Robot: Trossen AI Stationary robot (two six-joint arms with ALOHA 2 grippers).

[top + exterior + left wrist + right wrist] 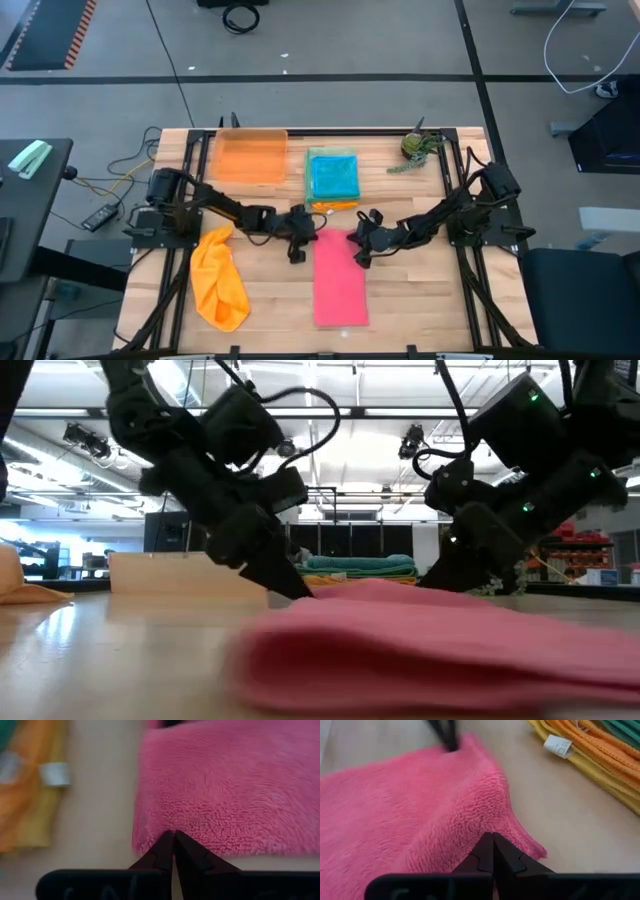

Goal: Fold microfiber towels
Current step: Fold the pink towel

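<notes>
A pink microfiber towel [340, 285], folded into a long strip, lies flat on the wooden table, running from near to far. My left gripper [316, 238] is shut at the strip's far left corner. My right gripper [356, 242] is shut at its far right corner. In the low view both grippers, the left [300, 592] and the right [432, 584], slant down onto the pink towel [430, 645] at table height. A crumpled orange towel [218, 285] lies at the near left, touched by no gripper. Folded towels [333, 178], teal on top, are stacked behind. My left gripper has its shut fingertips on the pink towel's far edge [152, 834], close to the left corner. The fingers slant down from the table's left. The towel lies flat on the table there. How many layers sit between the tips I cannot tell. My right gripper pinches the pink towel's far edge [506, 826] near the right corner, between its two fingertips. The fingers slant down from the table's right. The cloth rises in a small ridge toward the tips, while the rest lies on the table.
A translucent orange tray [250, 157] stands at the far left, next to the stack. A small green plant-like object [415, 148] sits at the far right. Bare wood lies to the right of the pink strip and along the near edge.
</notes>
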